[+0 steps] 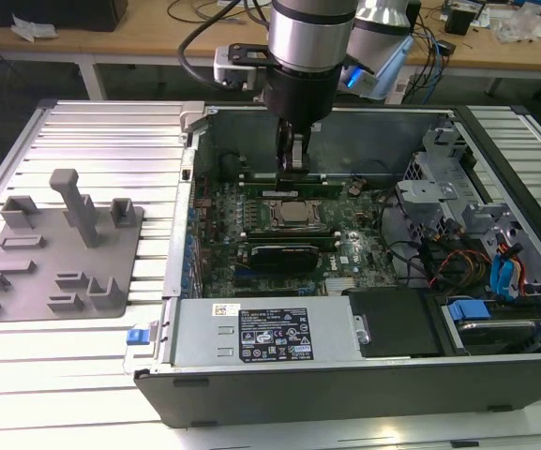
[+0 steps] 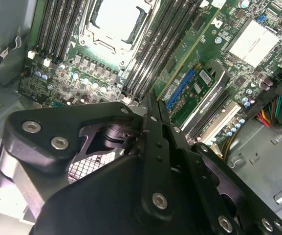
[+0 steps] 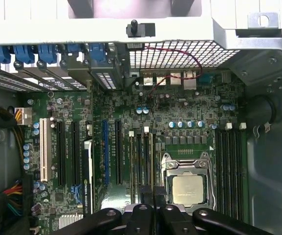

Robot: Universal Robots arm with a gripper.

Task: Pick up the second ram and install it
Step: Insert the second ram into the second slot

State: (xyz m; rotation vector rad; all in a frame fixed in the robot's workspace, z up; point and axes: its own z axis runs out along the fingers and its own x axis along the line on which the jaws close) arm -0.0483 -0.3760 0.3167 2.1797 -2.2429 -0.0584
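Closure looks complete on the black two-finger gripper (image 1: 293, 167): its fingers meet on the upper edge of the second ram (image 1: 315, 179), a long thin green circuit-board stick. The stick is held on edge in the air, at 12 o'clock of the square silver CPU socket (image 1: 293, 214) in the exterior view. I judge this a pinch on the board and not merely a press on its edge. To seat it well, the stick should probably stay upright and parallel to its slot. The push should go straight down through the middle, so that both ends sink together and neither cocks up. There is little room for sideways drift, because the socket lies just beside the slot bank. The wider black shrouded card (image 1: 284, 255) sits at 6 o'clock of the socket, well out of the way. Both wrist views show the fingers drawn together over the slots, and they cover the stick where it is held. The end latches, the notch and the contact edge cannot be made out, so I cannot tell how well the stick lines up with its slot. I also cannot tell which of the neighbouring slots are filled.
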